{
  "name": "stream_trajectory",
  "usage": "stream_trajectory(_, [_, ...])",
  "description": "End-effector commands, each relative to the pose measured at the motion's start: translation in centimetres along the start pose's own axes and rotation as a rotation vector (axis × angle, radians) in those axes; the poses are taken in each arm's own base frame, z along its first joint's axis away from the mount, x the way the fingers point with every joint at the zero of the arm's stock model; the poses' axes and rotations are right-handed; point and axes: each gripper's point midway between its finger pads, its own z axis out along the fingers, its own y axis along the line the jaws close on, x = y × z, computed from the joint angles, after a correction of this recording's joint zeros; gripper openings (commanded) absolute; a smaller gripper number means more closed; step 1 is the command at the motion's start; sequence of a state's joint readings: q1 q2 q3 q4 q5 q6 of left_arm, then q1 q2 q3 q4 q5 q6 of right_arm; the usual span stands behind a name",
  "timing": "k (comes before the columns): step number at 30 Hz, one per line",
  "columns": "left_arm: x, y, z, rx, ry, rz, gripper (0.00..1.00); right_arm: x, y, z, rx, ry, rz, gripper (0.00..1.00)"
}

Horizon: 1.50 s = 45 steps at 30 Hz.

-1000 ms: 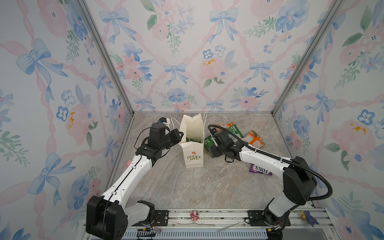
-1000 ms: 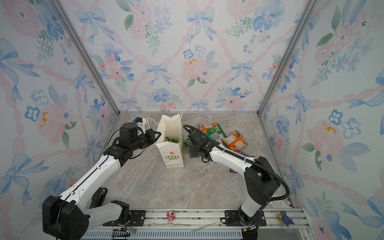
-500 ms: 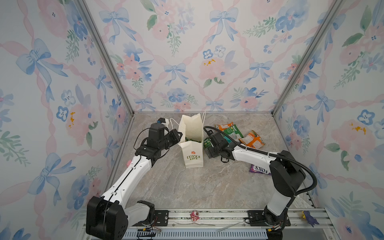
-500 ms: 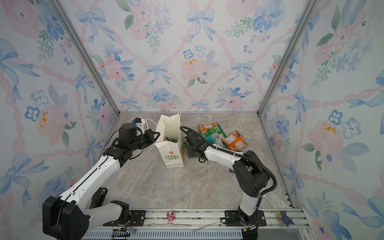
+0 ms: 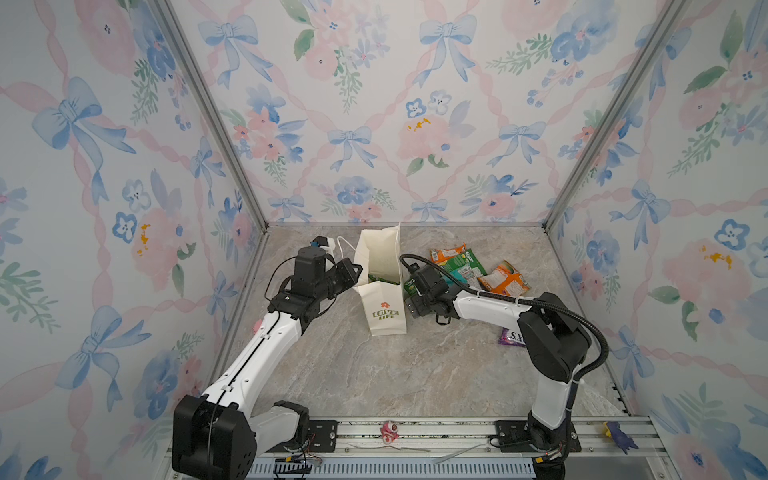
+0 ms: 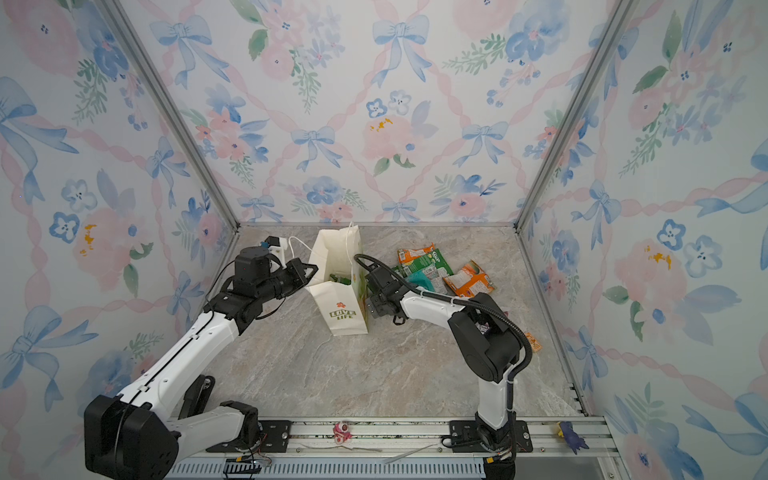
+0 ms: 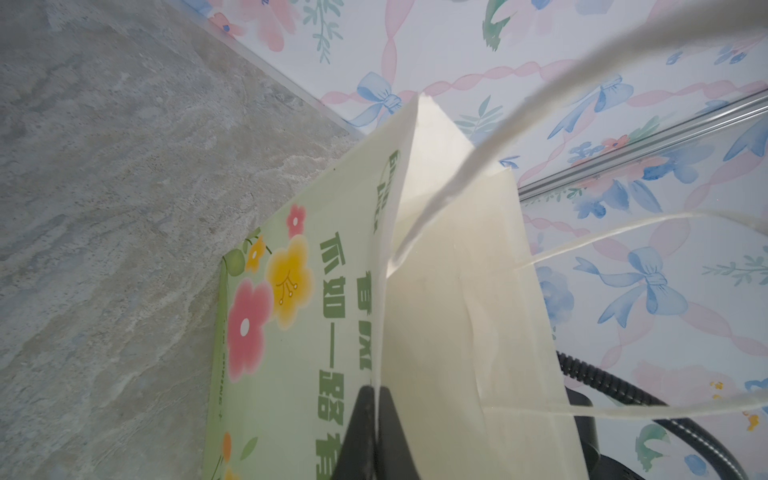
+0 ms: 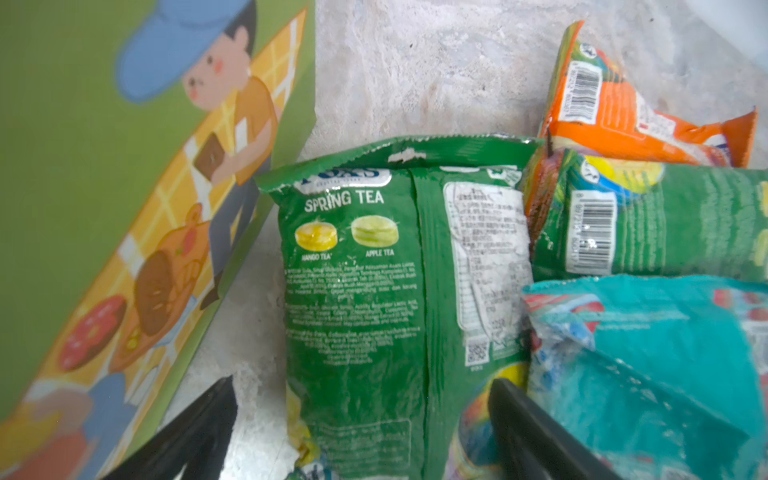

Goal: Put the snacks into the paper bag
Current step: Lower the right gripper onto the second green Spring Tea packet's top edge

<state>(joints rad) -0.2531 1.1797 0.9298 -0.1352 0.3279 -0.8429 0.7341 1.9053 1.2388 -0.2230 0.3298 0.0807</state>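
Observation:
The cream paper bag (image 5: 384, 309) (image 6: 344, 311) stands upright at the back of the floor, mouth open, with a green packet (image 5: 380, 279) inside. My left gripper (image 5: 356, 272) (image 7: 377, 388) is shut on the bag's left rim. My right gripper (image 5: 409, 296) (image 8: 361, 382) is open, low beside the bag's green side (image 8: 83, 166). Its fingers straddle a green "Spring Tea" snack packet (image 8: 374, 270) lying on the floor. More snacks lie just beyond: a green packet (image 8: 665, 224), an orange one (image 8: 615, 124) and a teal one (image 8: 644, 365). A purple packet (image 5: 512, 337) is partly hidden behind the right arm.
Another orange packet (image 5: 505, 282) lies at the right of the pile. A small pink figure (image 5: 389, 431) and a purple figure (image 5: 619, 434) sit on the front rail. Flowered walls close in the left, back and right sides.
My right gripper has come down to the green packet; its elbow swung toward the middle. The left gripper and bag have not moved.

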Motion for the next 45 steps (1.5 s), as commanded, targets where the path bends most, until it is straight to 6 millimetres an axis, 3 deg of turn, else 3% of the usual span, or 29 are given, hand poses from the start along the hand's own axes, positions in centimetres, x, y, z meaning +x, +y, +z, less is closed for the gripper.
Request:
stream_trajectory(1, [0.5,1.1,-0.4,-0.017,0.01,-0.007,0.0,-1.2,-0.1,0.5,0.009,-0.024,-0.004,0.97])
stream_trajectory(17, [0.4,1.1,-0.2,-0.006,0.024,-0.013,0.0,0.3,-0.8,2.8,0.091,0.019,0.001,0.97])
stream_trajectory(39, [0.1,0.7,-0.3,0.002,0.019,-0.007,0.0,1.8,-2.0,4.2,0.175,0.049,0.035,1.0])
stream_trajectory(42, [0.2,0.8,-0.3,0.001,0.02,-0.009,0.0,1.9,-1.8,4.3,0.156,0.056,0.043,0.95])
stream_trajectory(45, [0.2,0.9,-0.4,0.0,0.02,-0.008,0.0,2.2,-1.8,4.4,0.127,0.067,0.065,0.83])
